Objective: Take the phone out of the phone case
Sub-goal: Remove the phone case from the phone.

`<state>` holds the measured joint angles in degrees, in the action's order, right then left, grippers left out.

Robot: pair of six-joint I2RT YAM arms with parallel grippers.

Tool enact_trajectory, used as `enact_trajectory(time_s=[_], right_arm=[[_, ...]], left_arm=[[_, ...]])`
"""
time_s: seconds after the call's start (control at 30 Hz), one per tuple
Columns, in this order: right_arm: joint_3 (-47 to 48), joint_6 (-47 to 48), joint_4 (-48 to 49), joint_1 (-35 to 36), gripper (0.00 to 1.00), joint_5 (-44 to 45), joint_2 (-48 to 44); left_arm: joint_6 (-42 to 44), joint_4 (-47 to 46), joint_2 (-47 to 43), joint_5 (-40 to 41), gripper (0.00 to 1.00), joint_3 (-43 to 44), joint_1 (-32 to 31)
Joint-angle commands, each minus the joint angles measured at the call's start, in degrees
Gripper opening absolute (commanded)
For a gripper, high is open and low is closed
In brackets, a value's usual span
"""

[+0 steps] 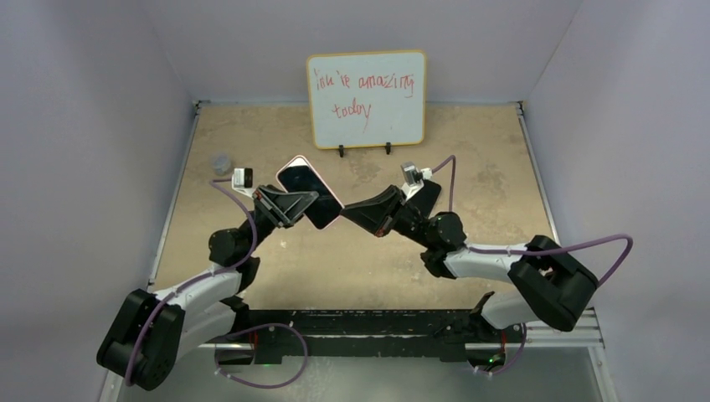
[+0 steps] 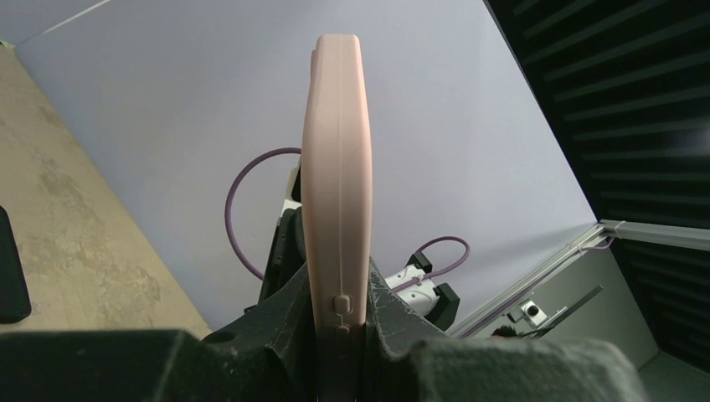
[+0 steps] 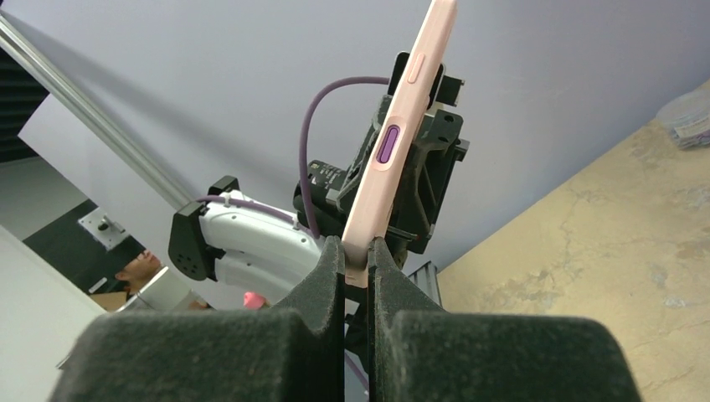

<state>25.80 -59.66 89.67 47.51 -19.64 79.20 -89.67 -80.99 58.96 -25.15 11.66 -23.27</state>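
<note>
Pink case: the pale pink smooth phone case [image 2: 336, 167] has rounded edges, a thin seam along its side and small raised buttons; an oval purple button [image 3: 386, 145] shows in the right wrist view.
Phone: the black glossy flat phone [image 1: 308, 191] sits inside the pink rim and is held in the air above the bench.
Left gripper: the left gripper [image 2: 339, 335] has matte black, rough jaws pinching one edge of the case.
Right gripper: the right gripper [image 3: 356, 268] has its jaws pinching the opposite edge of the case.
Bench: the tan mottled bench [image 1: 469, 167] is flat.
Board: the white rectangular board with yellow frame [image 1: 366, 99] stands upright at the far edge and bears red handwriting.
</note>
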Motion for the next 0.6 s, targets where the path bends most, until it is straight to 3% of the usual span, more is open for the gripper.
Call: enact_trajectory(time_s=[0.0, 0.57], right_arm=[[3.8, -0.57, 12.54, -0.35, 0.0, -5.08, 1.66], [7.76, -1.36, 12.67, -2.46, 0.0, -12.98, 3.67]], left_arm=[[-3.76, -16.53, 0.22, -4.98, 0.0, 2.93, -0.64], [-1.76, -21.06, 0.43, -12.38, 0.0, 8.07, -0.64]])
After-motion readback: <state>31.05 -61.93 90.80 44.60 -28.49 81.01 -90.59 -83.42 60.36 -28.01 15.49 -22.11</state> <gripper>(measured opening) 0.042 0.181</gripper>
